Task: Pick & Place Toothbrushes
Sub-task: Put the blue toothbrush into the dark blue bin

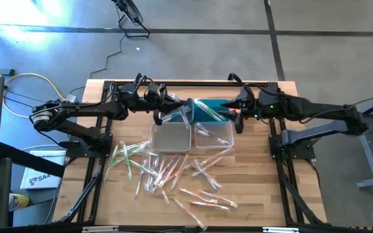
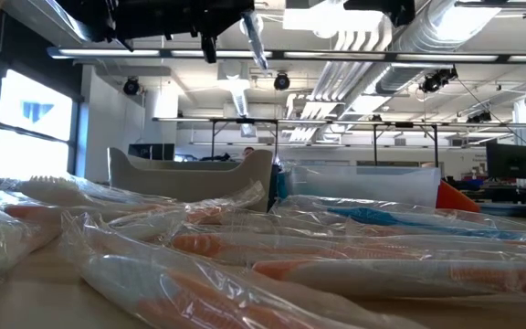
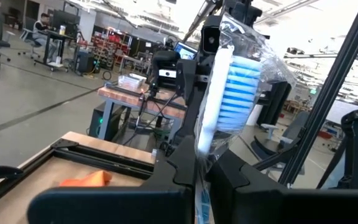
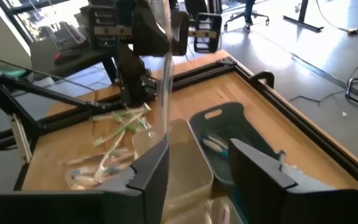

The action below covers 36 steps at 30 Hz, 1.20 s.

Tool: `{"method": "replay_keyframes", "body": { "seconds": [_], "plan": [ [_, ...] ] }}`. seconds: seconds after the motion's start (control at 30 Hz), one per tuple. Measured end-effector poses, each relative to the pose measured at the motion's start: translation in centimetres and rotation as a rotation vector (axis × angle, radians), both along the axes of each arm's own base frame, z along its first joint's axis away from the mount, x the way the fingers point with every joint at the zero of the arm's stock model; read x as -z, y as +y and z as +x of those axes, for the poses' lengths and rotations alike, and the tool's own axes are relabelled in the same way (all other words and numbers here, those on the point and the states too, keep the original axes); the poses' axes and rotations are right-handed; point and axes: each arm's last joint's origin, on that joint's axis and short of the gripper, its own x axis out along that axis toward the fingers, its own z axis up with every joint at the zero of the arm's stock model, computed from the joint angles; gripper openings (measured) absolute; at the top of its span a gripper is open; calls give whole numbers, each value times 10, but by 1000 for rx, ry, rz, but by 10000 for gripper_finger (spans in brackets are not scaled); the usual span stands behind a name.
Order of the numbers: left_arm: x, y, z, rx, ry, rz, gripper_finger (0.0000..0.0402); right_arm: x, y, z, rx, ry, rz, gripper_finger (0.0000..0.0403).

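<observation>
My left gripper (image 3: 199, 186) is shut on one toothbrush (image 3: 227, 87), white-handled with blue bristles, in a clear wrapper. It holds it in the air over the bins (image 1: 173, 113). My right gripper (image 4: 197, 168) stands open above the teal bin (image 4: 229, 124) and the clear bin (image 4: 185, 155), with nothing between its fingers. The held wrapper (image 4: 165, 74) hangs just in front of its fingers. Many more wrapped toothbrushes (image 1: 167, 171) lie loose on the wooden table (image 1: 264, 194). One toothbrush (image 4: 213, 144) lies in the teal bin. My left gripper pinches the toothbrush's handle (image 3: 202, 155) between its two fingers, below the bristle head (image 3: 236, 93). The fingers come roughly level from the table's left and lie across the brush. The brush stands steeply, head up, clear of the table and bins, and its wrapper hangs below.
Two clear bins (image 1: 170, 136) (image 1: 212, 133) stand side by side at mid-table, with the teal bin (image 1: 209, 110) behind them. An orange cloth (image 3: 86, 180) lies at the far side. A black frame (image 1: 283, 162) runs round the table. The loose toothbrushes fill the near half.
</observation>
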Motion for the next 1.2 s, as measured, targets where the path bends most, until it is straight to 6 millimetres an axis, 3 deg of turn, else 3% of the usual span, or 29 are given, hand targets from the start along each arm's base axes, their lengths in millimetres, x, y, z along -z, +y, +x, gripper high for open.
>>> {"method": "replay_keyframes", "body": {
  "seconds": [0.3,0.53,0.7,0.83,1.2],
  "plan": [
    [2,0,0,0,18,-6,9,-3,1,-19,3,28,1,88],
    [2,0,0,-3,32,-12,9,0,2,-28,3,82,6,12],
    [0,9,-5,-32,81,-59,9,4,2,-31,15,125,38,3],
    [-7,24,-6,-64,224,-107,9,5,3,-32,20,137,52,3],
    [-58,48,-21,-213,487,-7,9,7,2,-32,46,158,45,4]
  ]
}}
